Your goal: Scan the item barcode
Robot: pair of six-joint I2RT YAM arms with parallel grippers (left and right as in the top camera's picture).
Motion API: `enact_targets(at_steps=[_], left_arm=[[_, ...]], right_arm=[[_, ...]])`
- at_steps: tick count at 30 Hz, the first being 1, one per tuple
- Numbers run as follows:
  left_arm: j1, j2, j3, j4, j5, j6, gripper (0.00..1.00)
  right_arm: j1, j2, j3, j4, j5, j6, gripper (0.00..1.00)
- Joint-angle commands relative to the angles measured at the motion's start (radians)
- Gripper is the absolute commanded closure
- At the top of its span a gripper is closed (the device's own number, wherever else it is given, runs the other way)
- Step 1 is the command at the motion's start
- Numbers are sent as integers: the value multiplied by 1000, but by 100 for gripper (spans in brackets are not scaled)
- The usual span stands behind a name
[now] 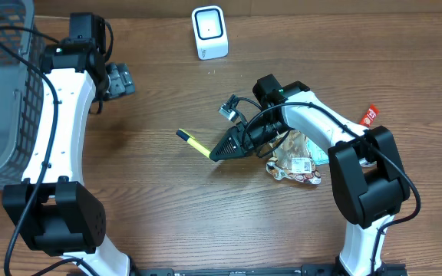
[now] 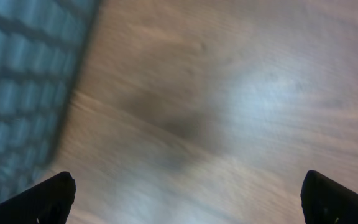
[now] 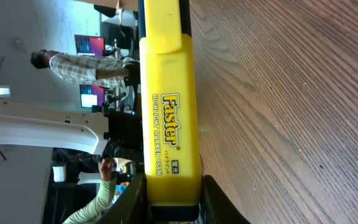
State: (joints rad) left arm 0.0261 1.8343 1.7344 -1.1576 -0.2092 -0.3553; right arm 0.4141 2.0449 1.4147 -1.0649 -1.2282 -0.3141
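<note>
Pick-up judged complete: the right claw [image 1: 221, 150] pinches the highlighter [image 1: 194, 143] at centre frame, above the wood-grain surface [image 1: 167, 222]. Scan outstanding: the white, rounded scanner [image 1: 209, 31] stands well apart at top centre. Highlighter is smooth yellow plastic, boxy, dark-tipped. Left claw [image 1: 121, 80], upper left, is spread and empty.

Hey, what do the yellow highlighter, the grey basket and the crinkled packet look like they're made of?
The highlighter: smooth, slightly glossy yellow plastic, with printed lettering and a moulded seam. The basket: likely grey plastic or coated wire, with open grid walls and a matte look. The packet: probably thin foil or plastic film, crinkled and shiny.
</note>
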Motion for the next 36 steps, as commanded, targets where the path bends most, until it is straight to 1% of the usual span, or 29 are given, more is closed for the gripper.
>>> enact_targets(at_steps=[1,5,7,9,11,12,13,15,16,19,22,24,25,32,36], left_arm=[[-8,-3,8,-29,298,19,0],[-13,-3,5,-79,600,19,0],[-28,-3,1,-108,690,19,1],[-45,-3,0,-126,721,19,5],[-67,-3,0,-136,743,18,12],[-85,-3,0,-142,763,15,20],[-97,-3,0,-145,771,14,24],[-122,-3,0,-147,780,15,29],[-145,-3,0,-144,777,15,33],[-164,-3,0,-147,776,15,38],[-166,-3,0,-146,775,15,46],[-166,-3,0,-146,775,15,55],[-166,-3,0,-146,775,15,57],[-165,-3,0,-130,774,11,58],[-167,-3,0,-120,756,-29,61]], right_arm=[[1,-25,-4,5,-32,0,90],[1,-25,-4,12,-100,0,90],[-1,-25,-4,27,-166,1,90],[-2,-25,-4,47,-209,4,90],[-2,-25,-4,74,-230,14,90],[-2,-25,-4,96,-232,39,90],[-2,-25,-4,118,-232,64,90],[-2,-25,-4,162,-233,104,90],[-2,-25,-4,210,-232,150,89],[-2,-25,-4,277,-232,226,89],[-2,-25,-4,315,-232,263,89],[-2,-25,-4,322,-232,262,89],[-2,-25,-4,323,-232,263,89],[-2,-25,-4,357,-213,270,89],[-2,-25,-4,417,-97,376,89]])
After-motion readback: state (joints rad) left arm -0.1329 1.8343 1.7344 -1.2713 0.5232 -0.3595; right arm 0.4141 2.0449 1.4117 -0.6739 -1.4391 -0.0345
